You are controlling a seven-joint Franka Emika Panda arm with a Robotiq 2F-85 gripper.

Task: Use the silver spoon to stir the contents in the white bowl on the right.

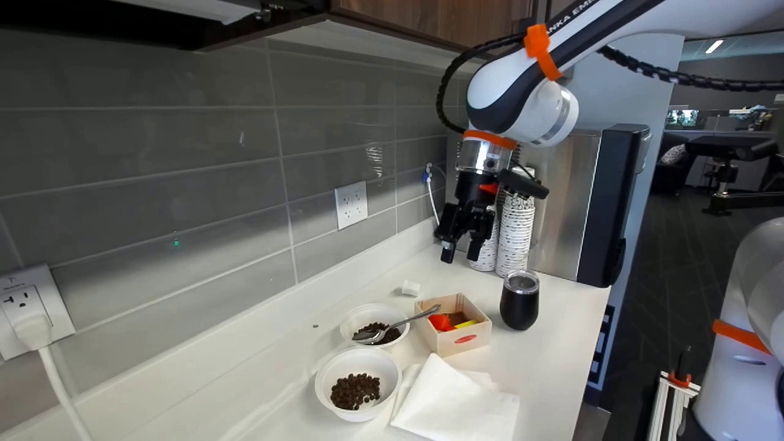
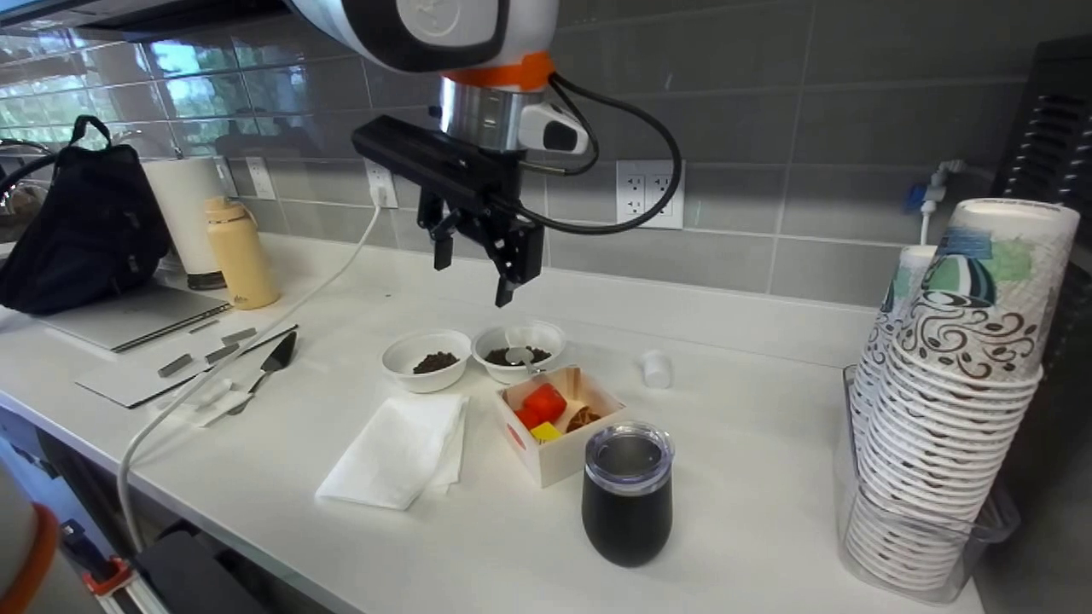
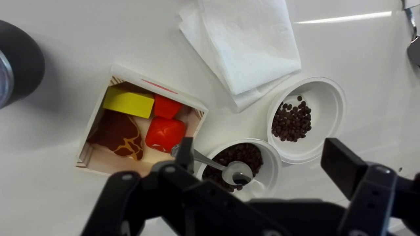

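Note:
The silver spoon (image 3: 223,168) lies in the white bowl (image 3: 271,165) that holds a dark layer of brown beans. Its head rests on the beans, and its handle leans over the rim toward a wooden box. Spoon (image 1: 389,330) (image 2: 519,355) and bowl (image 1: 375,309) (image 2: 552,343) show in both exterior views. A like white bowl (image 3: 329,108) with fewer loose beans stands beside it. My gripper (image 3: 259,150) is open and empty, pointing down, well above the counter, as both exterior views (image 1: 461,251) (image 2: 473,275) show. In the wrist view, one finger hides part of the spoon's handle.
The wooden box (image 1: 462,340) with red, yellow and brown toy pieces stands next to the spoon bowl. A black tumbler (image 2: 627,520), a folded napkin (image 2: 392,456), a small white cap (image 2: 656,370) and stacked paper cups (image 2: 926,452) stand around. A tiled wall (image 1: 331,263) runs behind.

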